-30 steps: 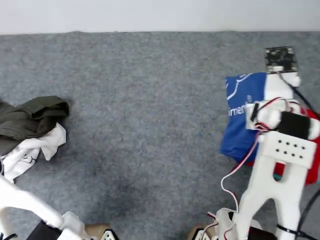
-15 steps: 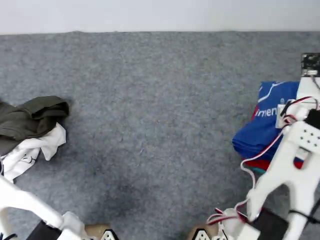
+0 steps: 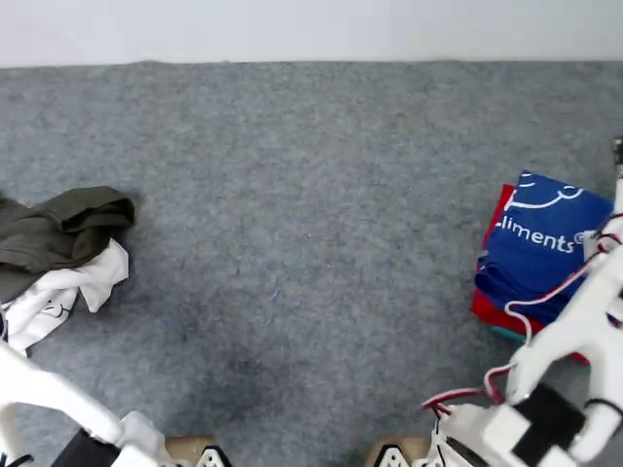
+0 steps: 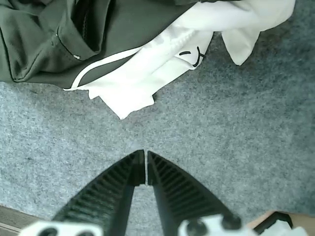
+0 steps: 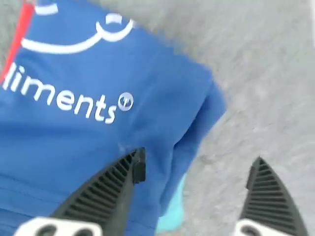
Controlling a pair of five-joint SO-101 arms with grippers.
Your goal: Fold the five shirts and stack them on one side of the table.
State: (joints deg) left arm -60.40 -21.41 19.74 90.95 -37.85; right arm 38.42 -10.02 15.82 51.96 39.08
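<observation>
Swinging toward the right edge of the desk [image 3: 292, 195], our right arm [image 3: 584, 336] is still over the folded blue shirt [image 3: 540, 248], which has shifted right with it. Our right jaws hang wide open, one side over the blue shirt's edge, the other over bare desk. The blue shirt lies on a red shirt [image 3: 484, 307], with a teal shirt [image 5: 171, 216] peeking out beneath. Our left jaws are closed on nothing, above the desk near the crumpled white shirt [image 4: 157, 73] and olive shirt [image 4: 44, 39].
</observation>
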